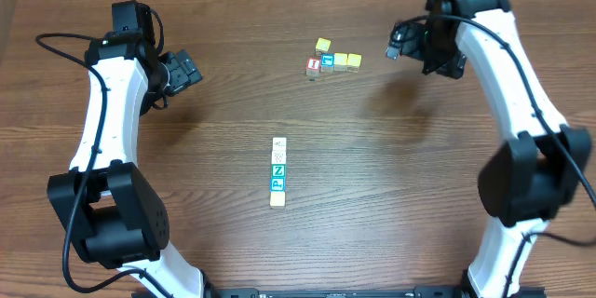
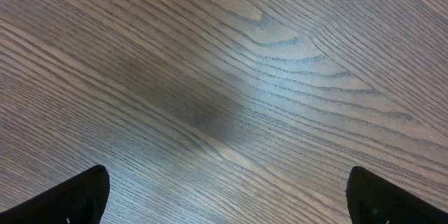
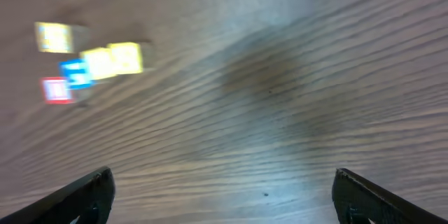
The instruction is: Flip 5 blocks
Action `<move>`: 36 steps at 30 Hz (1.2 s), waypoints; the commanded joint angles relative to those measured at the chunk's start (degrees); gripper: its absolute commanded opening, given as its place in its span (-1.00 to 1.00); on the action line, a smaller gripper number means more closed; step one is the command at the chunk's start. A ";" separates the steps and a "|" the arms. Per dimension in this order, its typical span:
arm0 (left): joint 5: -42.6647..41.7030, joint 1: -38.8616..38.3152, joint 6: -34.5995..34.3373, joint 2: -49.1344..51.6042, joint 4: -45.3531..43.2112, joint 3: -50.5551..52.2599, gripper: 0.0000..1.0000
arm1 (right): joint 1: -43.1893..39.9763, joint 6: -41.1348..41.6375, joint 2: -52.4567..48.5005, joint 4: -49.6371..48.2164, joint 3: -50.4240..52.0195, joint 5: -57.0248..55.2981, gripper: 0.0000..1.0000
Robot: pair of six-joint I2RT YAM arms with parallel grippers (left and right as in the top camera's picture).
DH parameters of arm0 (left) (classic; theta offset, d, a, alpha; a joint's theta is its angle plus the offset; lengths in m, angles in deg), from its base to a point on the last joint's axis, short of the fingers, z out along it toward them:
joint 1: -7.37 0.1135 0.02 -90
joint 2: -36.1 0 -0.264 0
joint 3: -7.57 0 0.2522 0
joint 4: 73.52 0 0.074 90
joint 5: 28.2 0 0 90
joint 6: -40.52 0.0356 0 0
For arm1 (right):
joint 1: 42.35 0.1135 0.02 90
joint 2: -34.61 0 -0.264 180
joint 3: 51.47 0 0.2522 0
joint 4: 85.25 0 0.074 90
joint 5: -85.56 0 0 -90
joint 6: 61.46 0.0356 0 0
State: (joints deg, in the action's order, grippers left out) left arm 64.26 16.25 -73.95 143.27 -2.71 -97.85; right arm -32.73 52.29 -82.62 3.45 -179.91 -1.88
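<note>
Five tiny wooden letter cubes (image 1: 277, 171), two whitish, then green, teal and pale yellow, lie touching in one row at the middle of the brown wooden bench (image 1: 391, 196). The long axis of the row runs near to far. Both tools are wide and hold nothing. The left tool (image 1: 186, 67) hovers far-left of the row, and the right tool (image 1: 399, 45) far-right. The left seems a little nearer.
</note>
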 commanded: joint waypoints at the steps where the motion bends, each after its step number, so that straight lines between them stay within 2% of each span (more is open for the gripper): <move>1: 0.94 0.11 0.02 0.74 -0.13 -0.31 1.00 | 0.00 -0.20 8.48 -0.26 -1.18 -0.09 1.00; 14: 0.94 0.11 0.02 0.72 -0.13 -0.31 1.00 | 0.00 -0.52 22.38 -0.24 -1.18 -0.28 1.00; 16: 0.94 0.11 0.02 0.72 -0.13 -0.31 1.00 | 0.00 -3.82 24.46 -0.22 -1.18 -5.79 1.00; 19: 0.94 0.11 0.02 0.74 -0.13 -0.31 1.00 | -0.02 -4.52 27.36 -0.22 -1.18 -11.50 1.00; 25: 0.94 0.11 0.02 0.72 -0.13 -0.31 1.00 | 0.00 -4.57 32.72 -0.07 -1.18 -11.89 1.00; 29: 0.94 0.11 0.02 0.74 -0.13 -0.31 1.00 | -0.02 -4.81 36.41 -1.88 -1.18 -16.79 1.00; 36: 0.94 0.11 0.02 0.74 -0.13 -0.31 1.00 | 0.00 -10.40 42.88 -8.31 -1.18 -16.50 1.00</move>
State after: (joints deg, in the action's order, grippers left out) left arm 64.26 16.25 -73.95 143.27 -2.71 -97.85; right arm -32.73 45.27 -43.12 -2.96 -179.97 -17.13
